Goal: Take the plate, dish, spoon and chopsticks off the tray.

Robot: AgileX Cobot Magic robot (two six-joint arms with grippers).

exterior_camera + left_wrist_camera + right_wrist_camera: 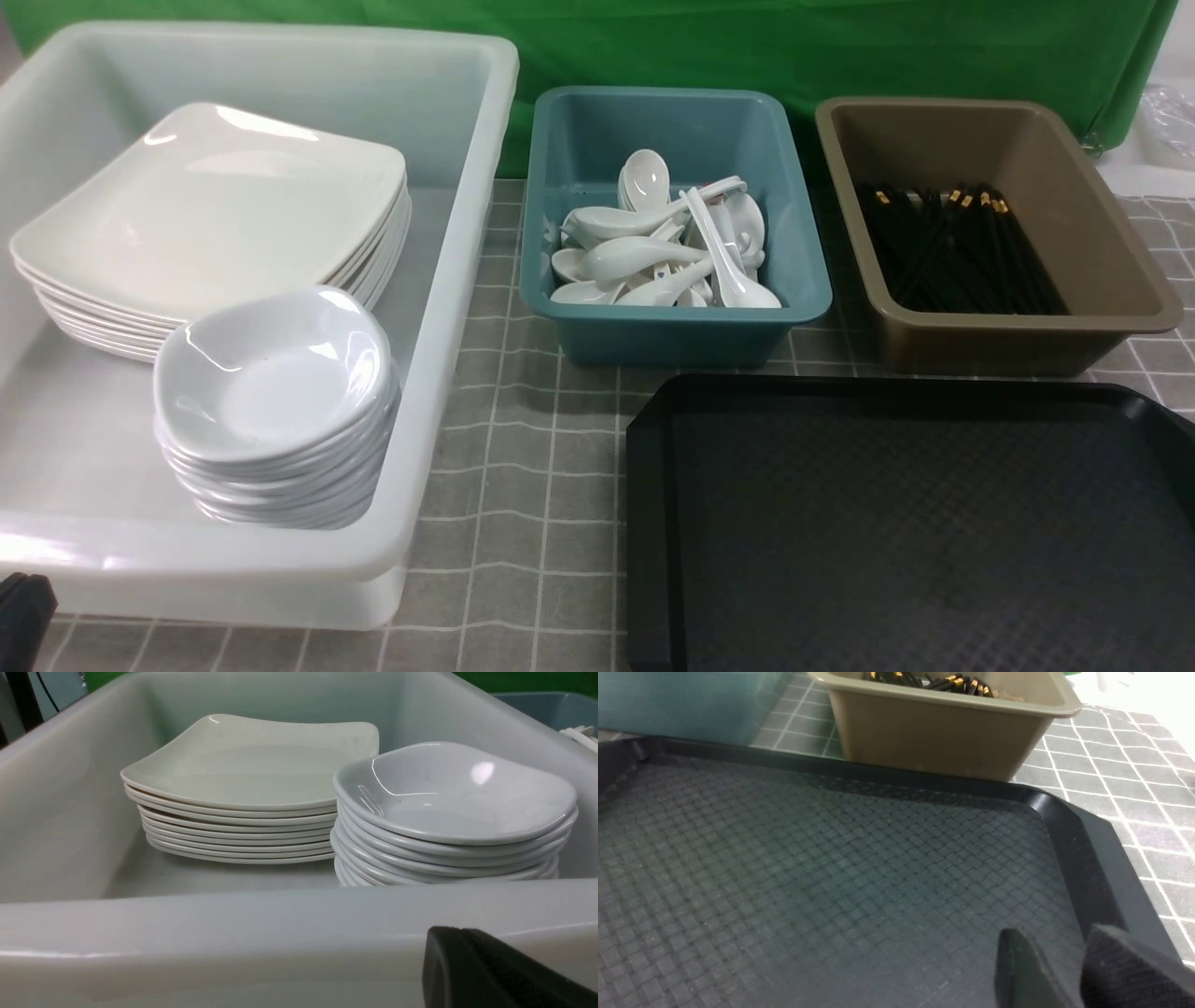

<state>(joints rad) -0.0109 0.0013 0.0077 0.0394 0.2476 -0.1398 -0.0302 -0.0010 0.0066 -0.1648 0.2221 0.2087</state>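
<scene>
Nearest of all, the black tray (915,523) fills the front-right of the table, its woven-textured floor bare and its low rim dull black. Over its near right corner the right gripper (1069,970) hangs with its two dark fingers (1120,970) spread a little apart and nothing between them. At the front-left edge, the left gripper (490,975) sits just outside the near wall of the white tub (448,308); its fingers are pressed together and hold nothing.

Inside that tub, a stack of small white dishes (275,401) stands closest, deep and glossy. Just behind it is a stack of large square plates (215,215), the top plate shallow-rimmed with rounded corners.

Beyond the tray, across a strip of grey checked cloth (523,467), the teal bin (672,224) holds a loose heap of white ceramic spoons (663,243), handles crossing. To its right the brown bin (990,233) holds black chopsticks (962,247) with gold bands at their far ends. A green backdrop (747,47) closes the scene behind the bins.
</scene>
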